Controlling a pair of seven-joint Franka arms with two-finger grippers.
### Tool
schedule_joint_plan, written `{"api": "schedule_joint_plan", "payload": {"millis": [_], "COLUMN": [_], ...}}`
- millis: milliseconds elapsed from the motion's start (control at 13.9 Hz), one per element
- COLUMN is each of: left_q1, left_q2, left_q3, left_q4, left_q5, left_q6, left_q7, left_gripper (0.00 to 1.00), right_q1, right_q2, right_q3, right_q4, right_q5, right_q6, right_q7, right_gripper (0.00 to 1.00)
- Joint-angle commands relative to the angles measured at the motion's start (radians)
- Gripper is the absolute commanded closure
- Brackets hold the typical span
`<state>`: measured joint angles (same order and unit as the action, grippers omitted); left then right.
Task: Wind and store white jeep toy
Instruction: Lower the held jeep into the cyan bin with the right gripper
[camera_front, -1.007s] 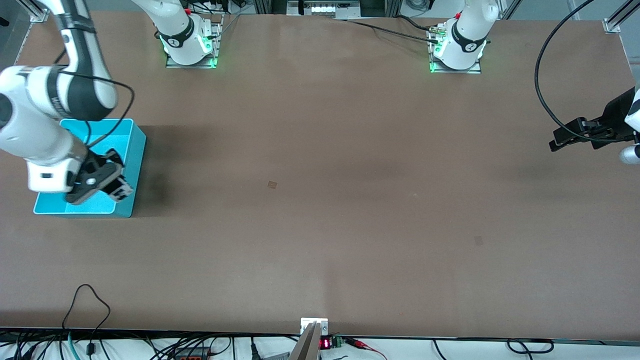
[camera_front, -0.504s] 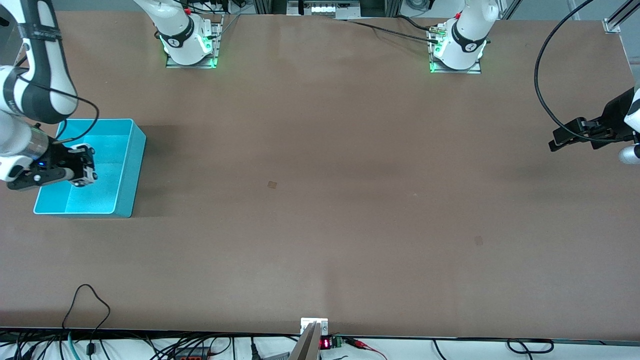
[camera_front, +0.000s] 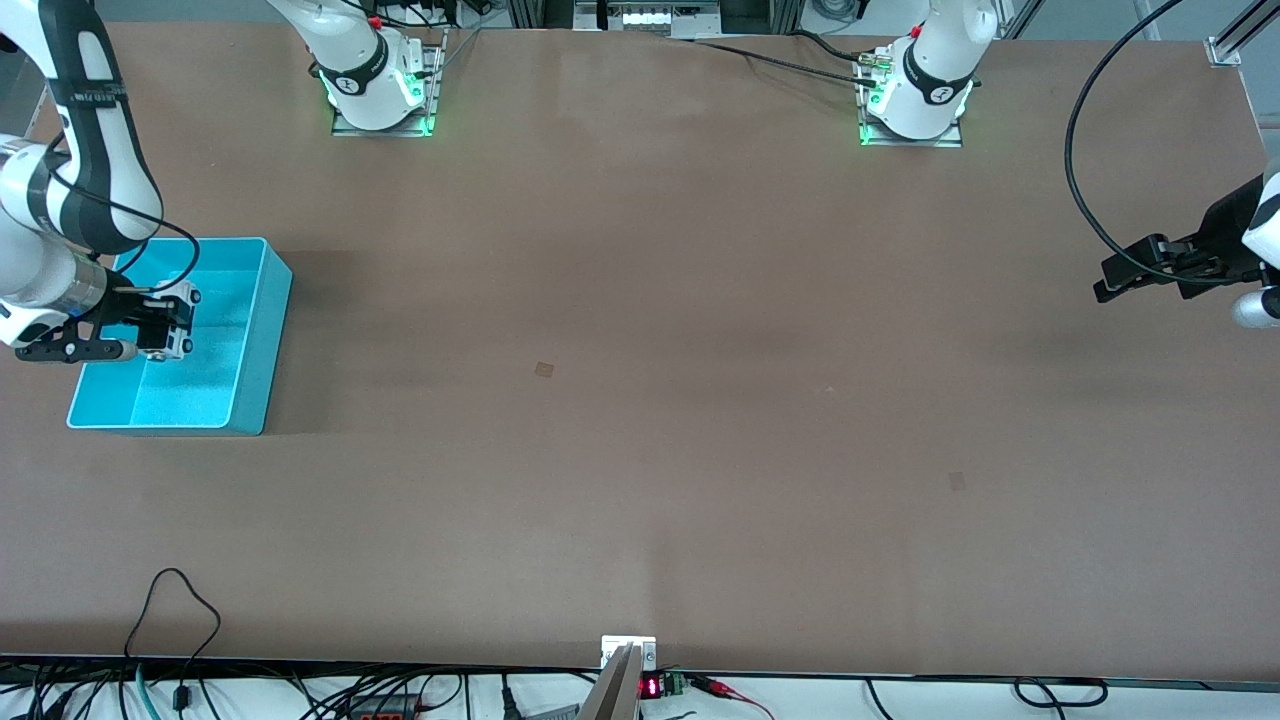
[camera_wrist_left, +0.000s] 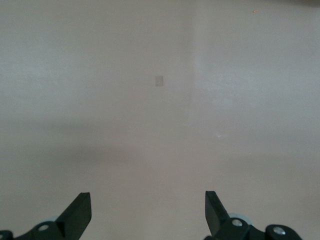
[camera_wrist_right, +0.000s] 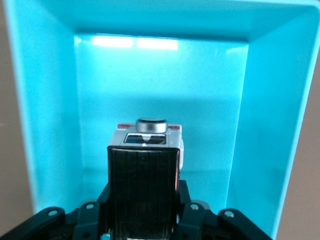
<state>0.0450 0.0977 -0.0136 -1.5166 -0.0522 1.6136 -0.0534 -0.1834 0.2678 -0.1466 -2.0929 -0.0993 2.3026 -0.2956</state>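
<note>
Right gripper (camera_front: 170, 322) hangs over the cyan bin (camera_front: 262, 330), fingers clamped on the white jeep toy (camera_wrist_right: 147, 137), held inside the bin's walls. Left gripper (camera_front: 1105, 285) waits well apart from the bin at the left arm's end of the table (camera_front: 640, 400), fingers spread. No legible writing anywhere.

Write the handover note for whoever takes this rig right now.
Right pincer: shut on the white jeep toy, held over the inside of the cyan bin at the right arm's end of the table.
Left pincer: open, empty, waiting over bare table at the left arm's end.
Done: the jeep is picked up and brought above the bin.
Left: lower it, release it inside, and withdraw the right arm.
</note>
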Motion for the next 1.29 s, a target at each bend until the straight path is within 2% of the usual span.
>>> {"api": "schedule_joint_plan", "payload": {"millis": [0,576,791,1223], "left_q1": [0.004,0.003,0.007,0.003], "left_q2": [-0.016,-0.013,-0.105,-0.112], "left_q3": [0.001,0.001,0.001,0.001], "left_q4": [-0.011,-0.016,-0.176,-0.175], "left_q5": [0.003,0.003,0.005,0.012], "left_q6": [0.009,0.029,0.142,0.131], "left_q7": [0.006,0.006,0.006,0.006], "left_gripper": [0.0,0.0,0.0,0.0], "right_q1": [-0.024,-0.025,-0.024,-0.025], "right_q2": [0.043,0.126,0.136,0.145], "right_q3": [0.009,0.013,0.019,0.035], "right_q4": [-0.013,-0.015,-0.013,-0.015], "right_q5": [0.0,0.006,0.009,0.009], "right_q6": [0.075,0.141,0.141,0.141], "right_q7": [0.003,0.004,0.015,0.018], "right_gripper": [1.0,1.0,1.0,1.0]}}
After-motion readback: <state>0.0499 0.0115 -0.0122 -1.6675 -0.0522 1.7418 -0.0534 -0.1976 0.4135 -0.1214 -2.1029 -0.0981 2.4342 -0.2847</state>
